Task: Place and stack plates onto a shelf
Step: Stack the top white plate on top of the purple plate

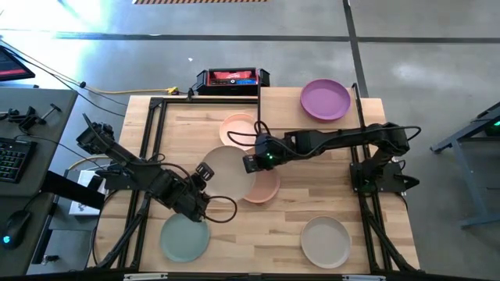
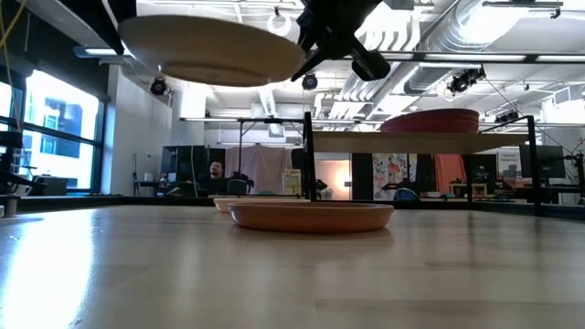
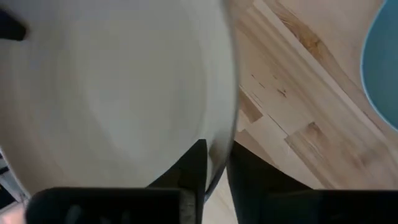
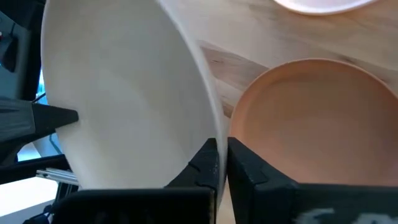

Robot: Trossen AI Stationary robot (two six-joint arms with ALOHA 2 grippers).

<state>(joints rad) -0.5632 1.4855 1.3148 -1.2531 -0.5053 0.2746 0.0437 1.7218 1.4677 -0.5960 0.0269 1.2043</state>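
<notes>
Plates: 6 visible, 1 cream plate [image 1: 223,169] pinched by L gripper [image 1: 205,173] & R gripper [image 1: 250,162].

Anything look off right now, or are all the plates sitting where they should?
One oddity: the cream plate is up in the air, pinched on opposite rims by the left gripper and right gripper. Other plates lie flat.

A cream plate [image 1: 226,173], lifted above the table, covers part of the tan plate [image 1: 264,186] lying beneath it in the high view. In the low view, the picture's top edge cuts off both arms above the raised plate. The left wrist view shows only a sliver of the mint green plate [image 3: 382,68], cut by the picture's edge. The pale pink plate [image 4: 323,5] is likewise cropped in the right wrist view.
</notes>
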